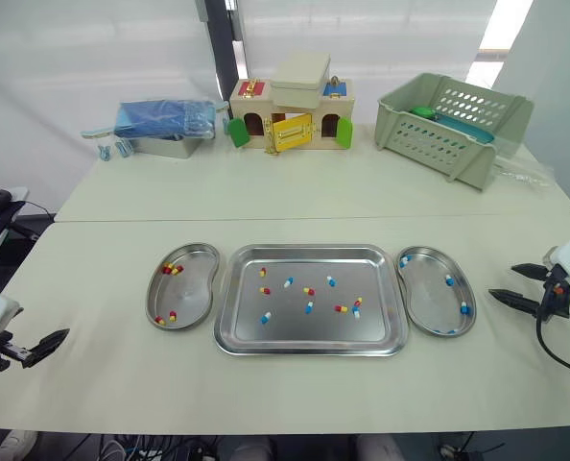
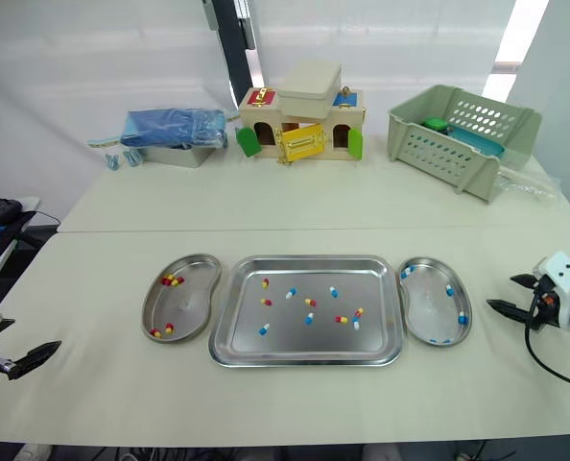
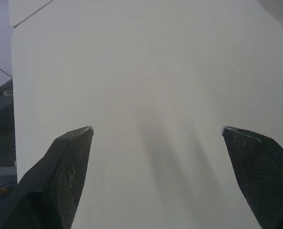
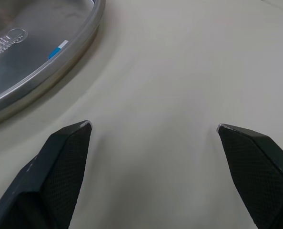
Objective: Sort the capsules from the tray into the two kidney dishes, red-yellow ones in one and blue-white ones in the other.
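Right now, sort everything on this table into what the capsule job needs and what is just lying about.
Job: tray; mixed capsules in it; left kidney dish (red-yellow); right kidney dish (blue-white); left claw and right claw, both open.
Lying about: toy house; beige box on its roof; basket; blue bundle.

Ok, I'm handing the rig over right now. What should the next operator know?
Left gripper: open, empty, over the table near its front left edge, well apart from the dishes.
Right gripper: open, empty, just to the right of the right kidney dish.
The tray sits in the centre with a dish on either side.
Done: a few red-yellow capsules lie in the left kidney dish, and a few blue-white capsules in the right one.
Left: about ten capsules of both colours lie scattered in the tray, to be sorted.
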You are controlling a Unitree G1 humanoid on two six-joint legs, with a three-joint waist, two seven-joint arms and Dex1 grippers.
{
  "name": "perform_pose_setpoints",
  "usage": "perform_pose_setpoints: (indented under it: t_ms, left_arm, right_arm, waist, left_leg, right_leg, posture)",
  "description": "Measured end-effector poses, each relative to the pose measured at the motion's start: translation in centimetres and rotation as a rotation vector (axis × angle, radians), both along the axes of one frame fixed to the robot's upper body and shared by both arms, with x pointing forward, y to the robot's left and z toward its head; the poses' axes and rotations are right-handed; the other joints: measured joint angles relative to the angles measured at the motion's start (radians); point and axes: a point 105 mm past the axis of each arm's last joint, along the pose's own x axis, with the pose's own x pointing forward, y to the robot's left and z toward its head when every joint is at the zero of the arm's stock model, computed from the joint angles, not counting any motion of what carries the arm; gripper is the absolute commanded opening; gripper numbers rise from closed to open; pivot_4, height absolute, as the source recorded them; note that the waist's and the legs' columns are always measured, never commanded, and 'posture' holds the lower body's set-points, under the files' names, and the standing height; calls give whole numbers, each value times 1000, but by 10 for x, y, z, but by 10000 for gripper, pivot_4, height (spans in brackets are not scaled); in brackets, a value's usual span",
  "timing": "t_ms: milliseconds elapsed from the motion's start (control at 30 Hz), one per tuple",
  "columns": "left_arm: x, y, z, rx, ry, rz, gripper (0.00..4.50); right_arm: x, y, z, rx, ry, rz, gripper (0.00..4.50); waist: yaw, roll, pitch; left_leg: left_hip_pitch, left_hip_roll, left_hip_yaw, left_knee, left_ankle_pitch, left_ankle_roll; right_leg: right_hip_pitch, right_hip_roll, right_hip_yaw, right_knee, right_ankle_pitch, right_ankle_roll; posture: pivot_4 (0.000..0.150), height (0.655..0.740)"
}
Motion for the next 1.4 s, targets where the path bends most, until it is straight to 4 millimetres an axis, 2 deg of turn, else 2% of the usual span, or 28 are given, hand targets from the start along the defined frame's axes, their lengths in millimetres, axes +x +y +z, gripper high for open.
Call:
perform_pose_setpoints:
  t_ms: [667, 1233, 1300, 1400]
  left_arm:
    - [0, 1, -7, -21, 28, -5, 45000]
    - [-4, -16, -10, -34, 42, -74, 45000]
    - [-3, -23, -10, -60, 11, -105, 45000]
    - [-6, -45, -10, -153, -81, -188, 45000]
  right_arm:
    - [-5, -2, -3, 7, 4, -8, 44576]
    - [-6, -2, -4, 8, 11, -4, 44576]
    - [-9, -2, -7, 11, 23, -1, 44576]
    - [-12, -2, -7, 24, 27, 7, 44576]
  waist:
    - [0, 0, 0]
    - [0, 0, 0]
    - [0, 0, 0]
    - [0, -2, 0]
  left_leg:
    - [1, 1, 4, 0, -1, 2]
    - [1, 1, 6, 0, -1, 2]
    - [1, 1, 6, 0, -1, 3]
    - [1, 1, 8, 0, -2, 3]
  right_leg:
    - [-2, 0, 3, 1, 0, 0]
    - [-2, 0, 5, 1, 0, 0]
    - [-2, 0, 5, 1, 0, 0]
    - [-2, 0, 6, 0, 0, 0]
  posture:
    - [1500, 7400]
    - [1500, 7400]
    - [1500, 7400]
    - [1500, 7400]
